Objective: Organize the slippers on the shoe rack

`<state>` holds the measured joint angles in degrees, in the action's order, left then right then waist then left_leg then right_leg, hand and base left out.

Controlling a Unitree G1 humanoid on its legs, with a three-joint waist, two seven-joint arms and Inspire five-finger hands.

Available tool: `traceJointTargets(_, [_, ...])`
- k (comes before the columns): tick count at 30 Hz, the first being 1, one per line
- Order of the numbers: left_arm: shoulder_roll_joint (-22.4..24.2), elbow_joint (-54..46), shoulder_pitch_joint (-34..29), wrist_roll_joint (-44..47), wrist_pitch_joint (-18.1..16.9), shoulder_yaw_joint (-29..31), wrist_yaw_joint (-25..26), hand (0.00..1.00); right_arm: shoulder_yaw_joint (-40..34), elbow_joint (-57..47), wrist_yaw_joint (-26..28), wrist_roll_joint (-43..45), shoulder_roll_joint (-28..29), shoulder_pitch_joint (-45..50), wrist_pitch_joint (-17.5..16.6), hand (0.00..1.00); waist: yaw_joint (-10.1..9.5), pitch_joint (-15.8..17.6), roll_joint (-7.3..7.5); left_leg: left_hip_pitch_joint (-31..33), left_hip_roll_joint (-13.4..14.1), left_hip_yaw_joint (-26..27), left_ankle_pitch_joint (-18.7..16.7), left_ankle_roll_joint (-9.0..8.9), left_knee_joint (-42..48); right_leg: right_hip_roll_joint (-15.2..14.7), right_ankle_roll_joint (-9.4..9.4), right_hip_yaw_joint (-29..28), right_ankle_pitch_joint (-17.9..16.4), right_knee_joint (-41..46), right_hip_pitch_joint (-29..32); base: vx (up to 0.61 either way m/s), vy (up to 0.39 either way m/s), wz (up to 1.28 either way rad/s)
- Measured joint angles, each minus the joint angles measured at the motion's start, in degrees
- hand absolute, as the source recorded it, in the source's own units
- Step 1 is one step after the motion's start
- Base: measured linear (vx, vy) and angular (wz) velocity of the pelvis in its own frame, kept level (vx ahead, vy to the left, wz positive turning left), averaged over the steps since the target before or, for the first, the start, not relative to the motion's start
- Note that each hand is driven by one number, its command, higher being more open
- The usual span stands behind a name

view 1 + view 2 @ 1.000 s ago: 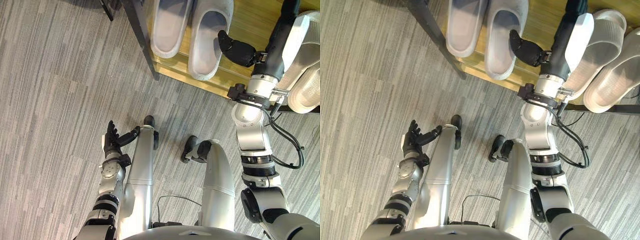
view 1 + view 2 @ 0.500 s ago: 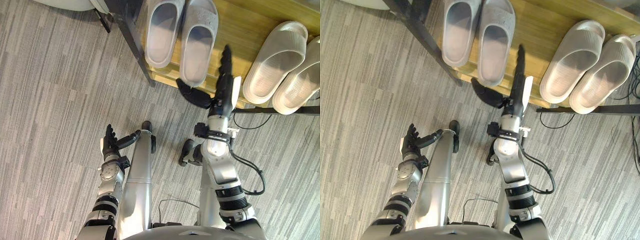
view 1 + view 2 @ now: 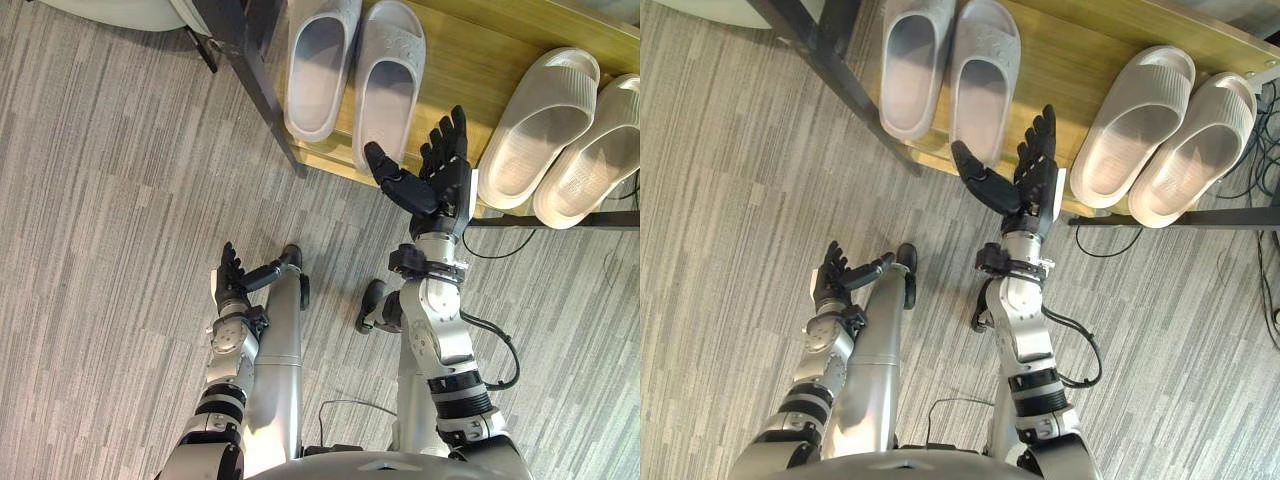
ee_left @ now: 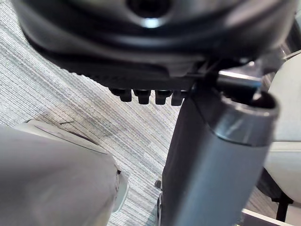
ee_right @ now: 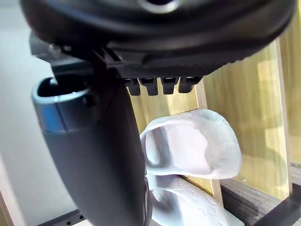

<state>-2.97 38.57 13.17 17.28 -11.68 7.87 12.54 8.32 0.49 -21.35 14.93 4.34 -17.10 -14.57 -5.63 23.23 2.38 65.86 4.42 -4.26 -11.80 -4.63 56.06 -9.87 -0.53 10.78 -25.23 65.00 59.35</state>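
Observation:
A pair of grey slippers (image 3: 322, 62) lies side by side, toes pointing away, at the left end of the wooden shoe rack shelf (image 3: 480, 60). A pale beige pair (image 3: 545, 122) lies angled at the shelf's right end. My right hand (image 3: 440, 182) is raised in front of the shelf's front edge, between the two pairs. It is open, with straight fingers, the thumb spread toward the nearer grey slipper (image 3: 980, 78), and nothing in it. The right wrist view shows a grey slipper (image 5: 188, 147) against the wood. My left hand (image 3: 230, 287) hangs low over the floor, open and empty.
The rack's dark metal post (image 3: 262, 88) slants down at the shelf's left end. A white rounded object (image 3: 130, 10) sits at the far left on the grey striped carpet (image 3: 110, 200). Black cables (image 3: 1265, 120) trail at the far right by the rack.
My right hand has drawn back from the shelf beside the grey slipper to just in front of the rack, fingers now spread upward. The camera view has shifted. The left hand barely moved.

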Motion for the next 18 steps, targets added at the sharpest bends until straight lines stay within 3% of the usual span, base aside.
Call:
traceJointTargets(11, [0.3,0.5,0.9,0.0,1.0,0.1,-0.1,1.0,0.1,5.5,0.9,7.7,-0.8,-9.4,0.0,1.0,-0.47,0.4,-0.02,-0.5,-0.4,-0.4,0.5,-0.56,-0.8,-0.3,-0.12,0.5,-0.1,0.1,-0.4,0.0,0.002,0.03])
traceJointTargets(18, [0.6,0.4,1.4,0.0,0.9,0.3,0.0,1.0,0.0,7.0,0.4,7.6,-2.2,-12.6,0.5,1.0,-0.75,1.1,-0.1,-0.5,-0.8,-0.8,0.6,-0.65,-0.8,-0.7,-0.37,0.8,-0.5,0.5,-0.6,0.0,0.011,0.04])
